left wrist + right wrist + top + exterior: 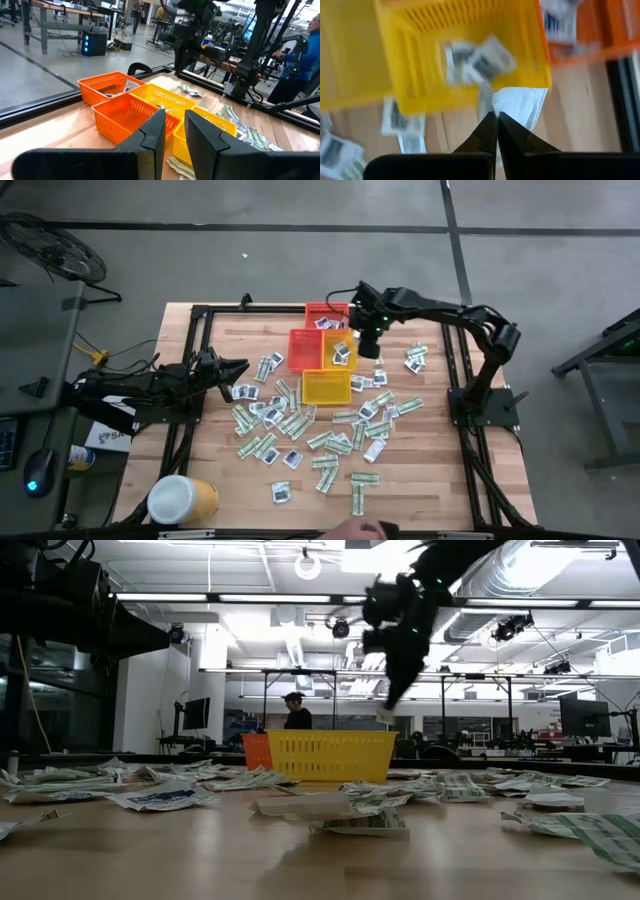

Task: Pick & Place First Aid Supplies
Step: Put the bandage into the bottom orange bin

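Right gripper [497, 119] is pinched shut on a white packet [520, 106] above the baskets [327, 363] at about 12 o'clock on our butcher-block table [430, 480]. The left gripper [174, 131] waits at 9 o'clock, fingers narrowly apart. Flat packets [300, 425] litter the wood, pointing every which way. We see an open workshop behind.
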Motion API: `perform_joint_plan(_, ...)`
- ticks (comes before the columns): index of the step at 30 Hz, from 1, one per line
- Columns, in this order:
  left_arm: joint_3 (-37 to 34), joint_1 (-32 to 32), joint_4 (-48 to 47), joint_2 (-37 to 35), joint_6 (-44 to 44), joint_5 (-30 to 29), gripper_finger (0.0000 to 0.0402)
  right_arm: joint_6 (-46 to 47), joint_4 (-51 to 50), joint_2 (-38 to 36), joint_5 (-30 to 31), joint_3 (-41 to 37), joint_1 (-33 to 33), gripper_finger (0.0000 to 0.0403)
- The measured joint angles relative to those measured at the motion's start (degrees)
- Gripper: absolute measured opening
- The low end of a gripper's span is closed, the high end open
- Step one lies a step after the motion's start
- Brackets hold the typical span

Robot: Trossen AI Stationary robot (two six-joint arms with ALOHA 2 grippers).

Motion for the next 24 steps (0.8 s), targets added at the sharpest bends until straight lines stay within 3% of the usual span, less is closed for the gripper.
perform_joint_plan(18,-0.02,0.00,0.00,0.00,0.00,1.62,0.0073,-3.06,-0.41,22.92,-2.80,28.24,7.66,0.0002)
perform_joint_plan(24,-0.02,-0.02,0.01,0.02,0.00,2.59,0.0073,-3.02,-1.74,27.09,-5.11,32.61,8.09,0.0008)
